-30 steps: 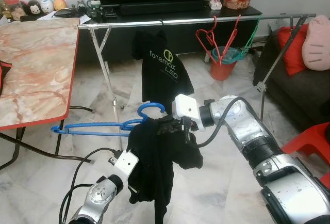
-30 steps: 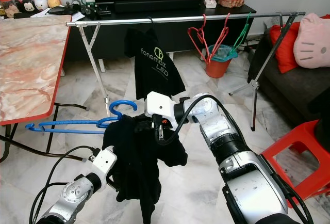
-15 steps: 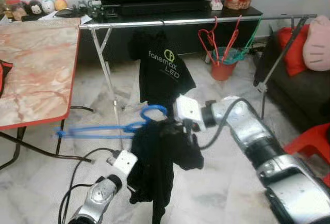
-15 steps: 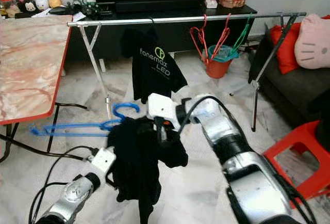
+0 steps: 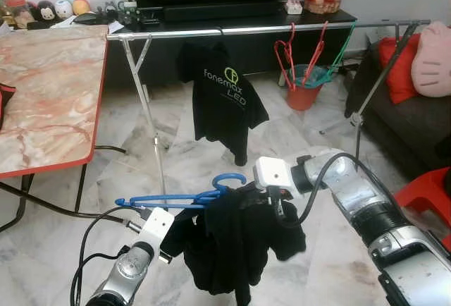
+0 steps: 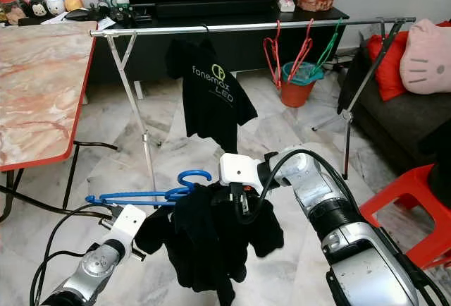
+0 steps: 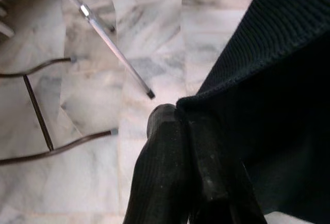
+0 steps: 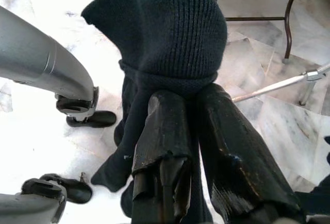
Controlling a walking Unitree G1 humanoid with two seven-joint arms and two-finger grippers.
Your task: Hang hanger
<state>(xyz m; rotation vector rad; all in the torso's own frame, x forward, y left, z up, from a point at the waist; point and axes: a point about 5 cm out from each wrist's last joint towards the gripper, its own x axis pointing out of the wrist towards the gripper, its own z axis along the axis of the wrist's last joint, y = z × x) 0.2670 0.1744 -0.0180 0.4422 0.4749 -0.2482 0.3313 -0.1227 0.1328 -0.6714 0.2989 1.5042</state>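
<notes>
Both the left gripper [image 7: 191,146] and right gripper [image 8: 198,131] clamp the dark garment [image 5: 236,242] on the blue hanger [image 5: 180,198], mid-air; next, work the hanger's bare left arm into the garment.

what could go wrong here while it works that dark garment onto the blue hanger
The dark knit garment sits bunched at the hook end of the blue hanger, so it could slide off. Both the left gripper and right gripper pinch only fabric, which may slip. The black t-shirt already occupies the rail.

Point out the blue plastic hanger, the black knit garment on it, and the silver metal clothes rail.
Blue plastic hanger [image 5: 227,179], left eye view, its hook.
Black knit garment [image 5: 236,246], left eye view, middle of the cloth.
Silver metal clothes rail [image 6: 232,27], right eye view, horizontal bar.
</notes>
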